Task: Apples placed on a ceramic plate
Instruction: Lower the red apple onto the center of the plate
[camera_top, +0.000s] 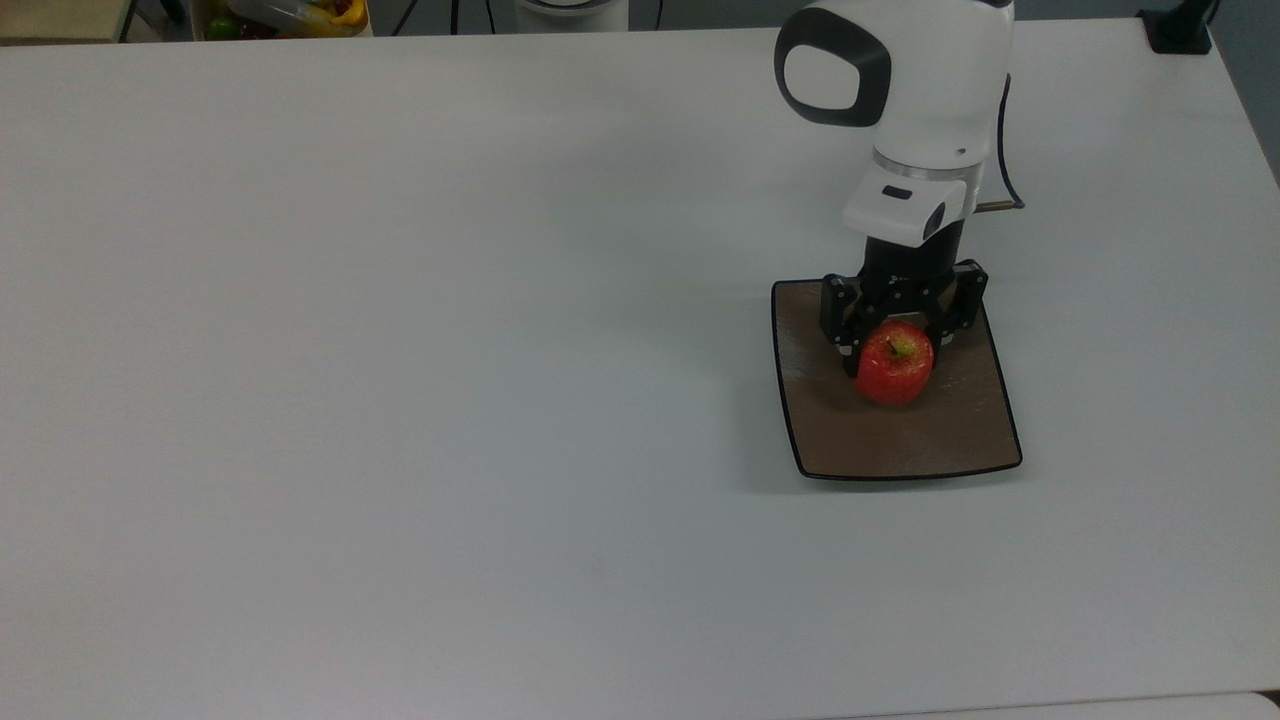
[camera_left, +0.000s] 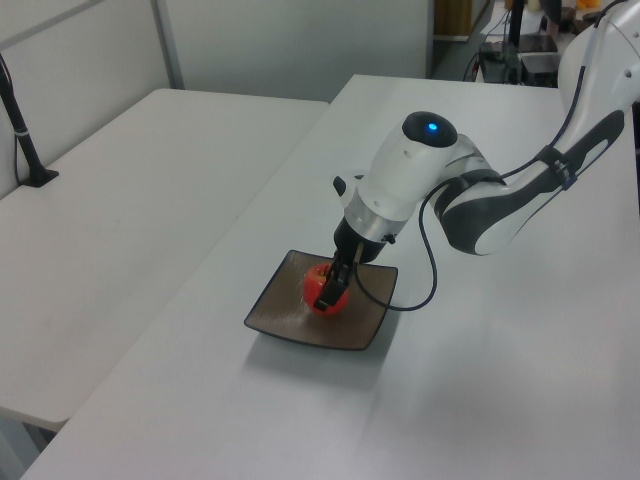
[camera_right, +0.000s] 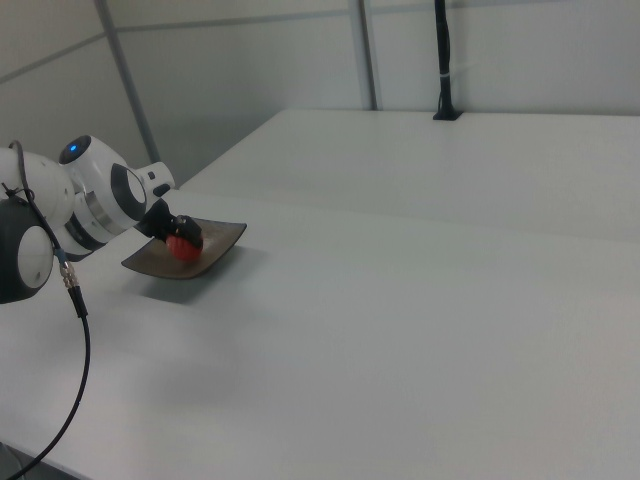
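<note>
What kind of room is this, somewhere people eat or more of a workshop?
Most likely a robotics lab or test room, not a dining space. A white robot arm works at a plain white table, its gripper closed on an apple over a plate. Bare partition walls and trailing cables surround it.

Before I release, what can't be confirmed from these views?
- Contact between apple and ceramic plate: top view looks straight down; a small gap wouldn't show clearly in the left view.
- Apple's far side: hidden by the end effector in the right view.
- Plate's back edge: under the end effector, top view.
</note>
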